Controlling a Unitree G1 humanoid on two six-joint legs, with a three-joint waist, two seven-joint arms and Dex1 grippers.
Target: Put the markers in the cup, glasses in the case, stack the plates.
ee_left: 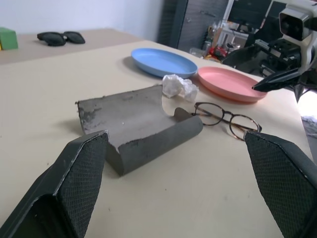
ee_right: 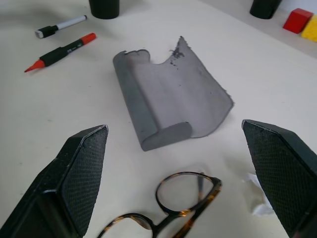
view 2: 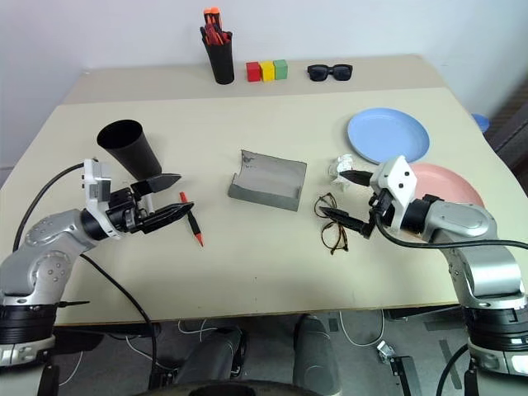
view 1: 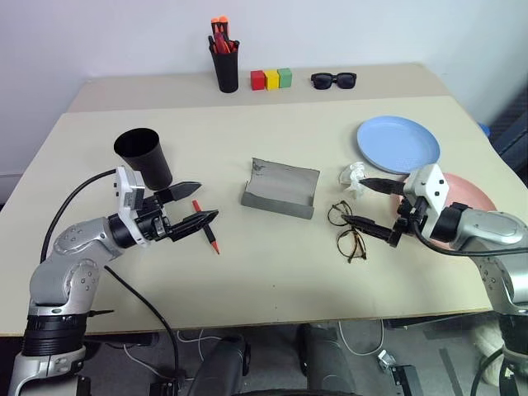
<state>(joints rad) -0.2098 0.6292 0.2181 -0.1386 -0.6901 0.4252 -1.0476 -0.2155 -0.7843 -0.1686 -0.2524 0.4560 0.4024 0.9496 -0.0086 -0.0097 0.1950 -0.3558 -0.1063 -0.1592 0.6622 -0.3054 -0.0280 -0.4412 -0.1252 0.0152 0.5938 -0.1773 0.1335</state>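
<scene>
Glasses (view 1: 350,230) flat on tabletop (view 1: 272,280), just at 9 o'clock of right gripper (view 1: 373,209), fingers spread wide, empty. Red marker (view 1: 206,225) by left gripper (view 1: 196,206), likewise agape, long axis 12-to-6. Farther: grey case (view 1: 280,188) open at centre, cup (view 1: 143,157) at 10.

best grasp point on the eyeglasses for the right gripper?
Probably the bridge of the glasses, from above. They lie flat on the table with the temples folded in, so the thin frame gives little to pinch from the side. The right gripper is open beside them.
</scene>
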